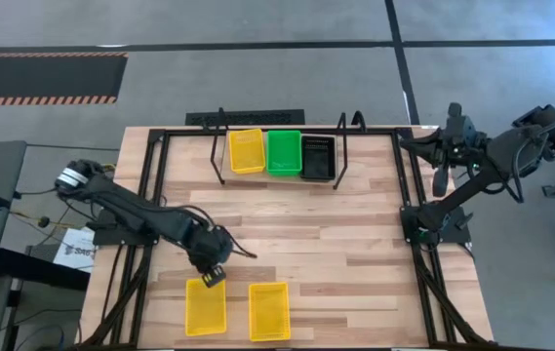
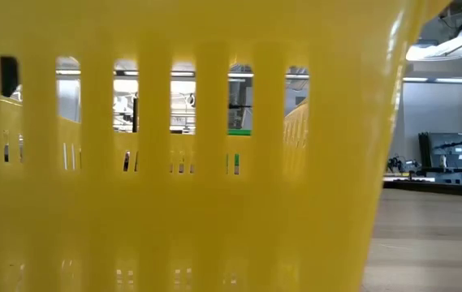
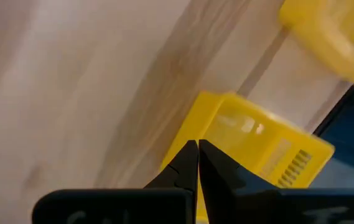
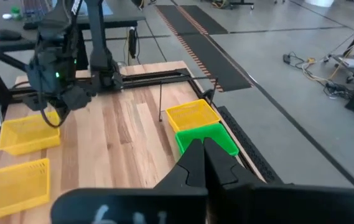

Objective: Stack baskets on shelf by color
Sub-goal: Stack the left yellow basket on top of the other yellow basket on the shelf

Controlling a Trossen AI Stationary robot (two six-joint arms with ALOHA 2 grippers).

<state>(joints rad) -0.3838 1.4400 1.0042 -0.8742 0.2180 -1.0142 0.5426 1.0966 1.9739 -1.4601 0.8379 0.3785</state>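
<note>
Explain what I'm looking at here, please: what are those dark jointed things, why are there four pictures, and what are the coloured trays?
Those are two robot arms at a wooden table, each ending in a two-finger gripper. One camera looks straight down from above; one sits at table height, its view almost filled by a yellow basket right in front of it; one rides on each wrist. On the black shelf at the far edge sit a yellow basket, a green basket and a black basket, side by side. Two more yellow baskets lie at the near edge. The left gripper is shut, its tips at the rim of the left one; it holds nothing that I can see. The right gripper, also shut and empty, waits raised off to the side.
</note>
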